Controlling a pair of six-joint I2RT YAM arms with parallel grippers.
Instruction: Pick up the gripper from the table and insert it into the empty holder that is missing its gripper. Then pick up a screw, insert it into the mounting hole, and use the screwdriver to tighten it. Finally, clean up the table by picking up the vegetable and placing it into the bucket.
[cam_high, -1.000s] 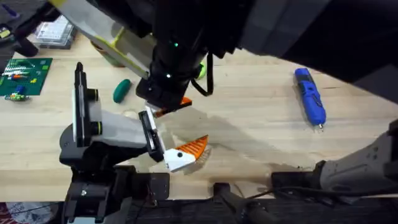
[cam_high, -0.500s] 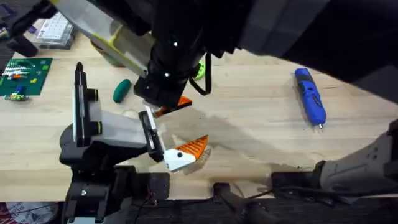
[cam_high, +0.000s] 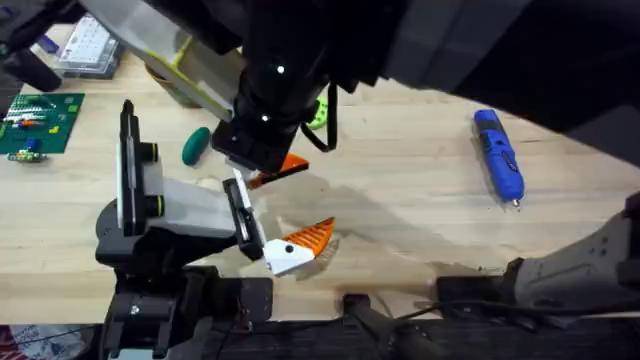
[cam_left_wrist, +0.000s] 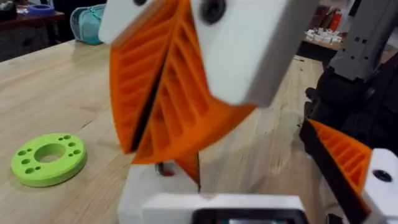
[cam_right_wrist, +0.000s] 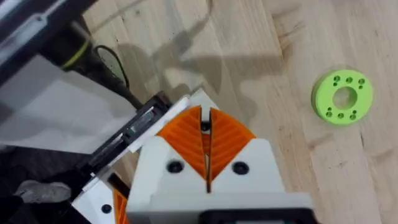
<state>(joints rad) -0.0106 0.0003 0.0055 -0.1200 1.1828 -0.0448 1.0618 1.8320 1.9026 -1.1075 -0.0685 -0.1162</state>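
The holder (cam_high: 165, 205), grey-white with a yellow-green ring, lies at the lower left with its black jaw end pointing right. A white gripper piece with an orange ribbed pad (cam_high: 298, 245) sits at that end; the left wrist view shows this piece (cam_left_wrist: 348, 163) too. My right gripper (cam_high: 255, 176) hangs tip-down over the same end. Its pads (cam_right_wrist: 186, 134) are pressed together, with a small dark screw (cam_right_wrist: 204, 126) in the seam. The blue screwdriver (cam_high: 498, 155) lies at the right. The green vegetable (cam_high: 195, 145) lies beyond the holder, near the bucket (cam_high: 172, 90), which the arm partly hides.
A light green ring with holes (cam_high: 318, 112) lies just beyond the right gripper. A green brick baseplate (cam_high: 40, 120) and a clear box (cam_high: 85, 50) sit at the far left. The right arm's dark links cross the top. Bare wood spans the middle right.
The right wrist has edged slightly up and left over the holder's end. Everything else stays where it was.
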